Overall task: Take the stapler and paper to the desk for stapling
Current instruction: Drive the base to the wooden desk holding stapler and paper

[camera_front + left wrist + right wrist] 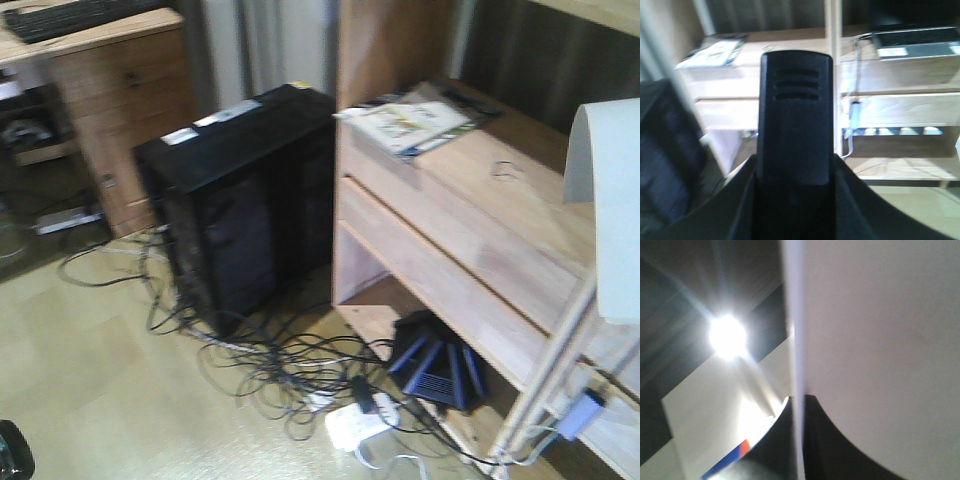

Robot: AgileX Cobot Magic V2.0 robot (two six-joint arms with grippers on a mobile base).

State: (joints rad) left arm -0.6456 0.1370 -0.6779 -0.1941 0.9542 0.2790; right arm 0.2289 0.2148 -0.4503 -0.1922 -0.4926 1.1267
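Pinched upright between the fingers of the left end effector (796,167): the stapler (795,100), black, with three ribs near its top end, raised in front of blurred wooden shelves. Nipped edge-on in the right end effector (798,402): the paper (880,340), white, filling the right half of that wrist view beside a glaring ceiling light (727,335). At the right edge of the front view, the same sheet, curled and held aloft. On the floor, a black computer tower (240,200) amid tangled cables (290,370).
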